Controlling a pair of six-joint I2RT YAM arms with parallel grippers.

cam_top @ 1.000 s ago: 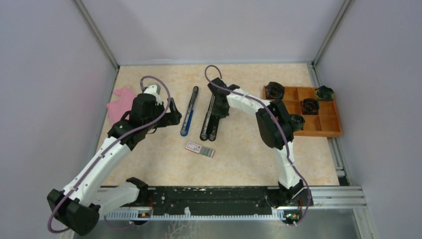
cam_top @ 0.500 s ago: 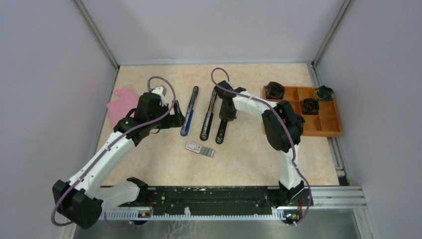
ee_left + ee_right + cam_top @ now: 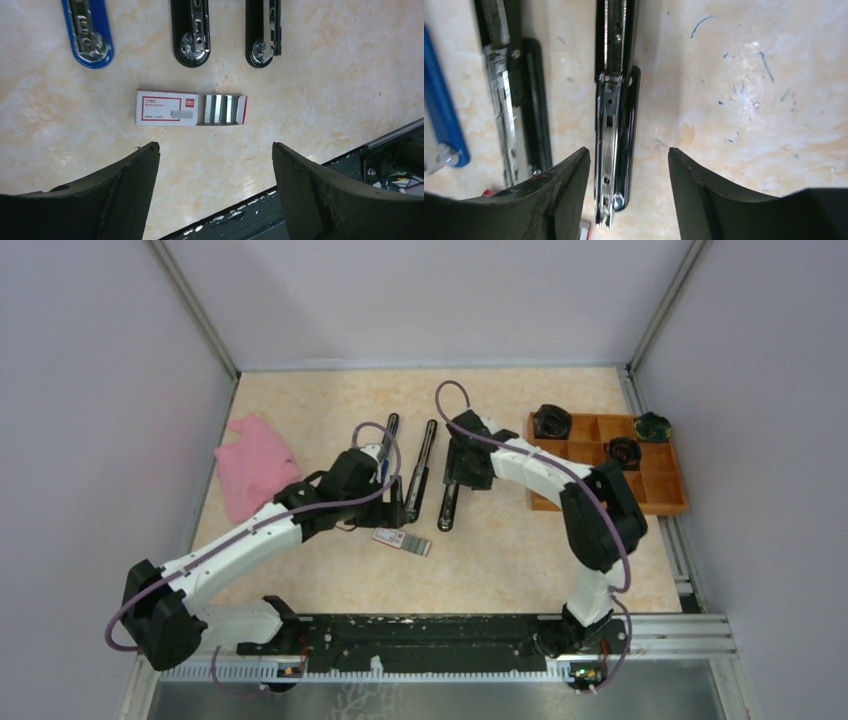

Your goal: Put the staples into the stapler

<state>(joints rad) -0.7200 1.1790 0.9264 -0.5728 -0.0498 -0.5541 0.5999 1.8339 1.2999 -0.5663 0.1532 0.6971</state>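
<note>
The staples [image 3: 190, 108] lie flat on the table, a white box with red print and grey strips showing at its open end; in the top view the staples [image 3: 402, 540] sit near the middle. My left gripper [image 3: 215, 145] hovers near the box, open and empty, seen from above as the left gripper [image 3: 398, 504]. The black stapler [image 3: 613, 125] lies between the fingers of my right gripper [image 3: 627, 150], which is open, with a gap on the right side. Another long black stapler [image 3: 516, 100] lies to the left. From above, my right gripper [image 3: 462, 472] is over the stapler [image 3: 447, 508].
A blue stapler [image 3: 90, 30] lies left of the black staplers. An orange compartment tray [image 3: 655, 502] with dark round items stands at the right. A pink cloth [image 3: 255, 465] lies at the left. The black rail [image 3: 440, 630] runs along the near edge.
My left arm swung right, away from the pink cloth, to the staples box. My right gripper shifted one black stapler right and nearer, then opened its jaws.
</note>
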